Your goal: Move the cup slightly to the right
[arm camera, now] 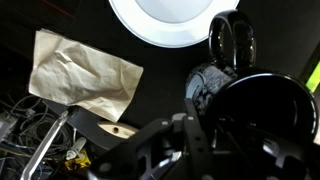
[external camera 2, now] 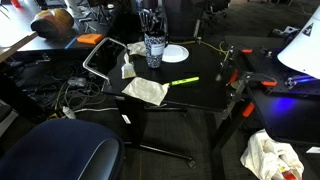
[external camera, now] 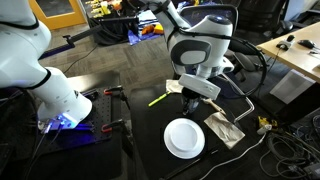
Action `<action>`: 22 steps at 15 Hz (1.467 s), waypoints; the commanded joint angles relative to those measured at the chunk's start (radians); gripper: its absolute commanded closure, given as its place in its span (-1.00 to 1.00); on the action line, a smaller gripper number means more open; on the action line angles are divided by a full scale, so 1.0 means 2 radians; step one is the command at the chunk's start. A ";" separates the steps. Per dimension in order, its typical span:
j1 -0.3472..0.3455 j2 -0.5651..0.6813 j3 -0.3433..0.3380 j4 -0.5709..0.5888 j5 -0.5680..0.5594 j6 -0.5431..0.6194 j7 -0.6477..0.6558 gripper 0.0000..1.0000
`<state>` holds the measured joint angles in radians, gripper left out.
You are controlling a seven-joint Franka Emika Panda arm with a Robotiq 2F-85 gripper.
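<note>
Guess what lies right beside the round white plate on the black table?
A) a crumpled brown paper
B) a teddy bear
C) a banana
A: the crumpled brown paper lies beside the white plate on the black table.

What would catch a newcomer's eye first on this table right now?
The round white plate stands out brightest on the black table, with crumpled brown paper beside it. A yellow-green marker lies nearby, and the claw hangs right at the cup next to the plate.
</note>
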<state>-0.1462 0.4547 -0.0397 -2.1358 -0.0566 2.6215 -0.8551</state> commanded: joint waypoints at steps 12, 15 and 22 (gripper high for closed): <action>-0.004 0.044 -0.009 0.080 -0.052 -0.027 0.099 0.26; -0.006 0.044 -0.008 0.084 -0.050 -0.030 0.097 -0.16; -0.009 0.019 -0.004 0.075 -0.045 -0.075 0.089 -1.00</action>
<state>-0.1505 0.5360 -0.0615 -1.9814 -0.1279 2.5616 -0.6992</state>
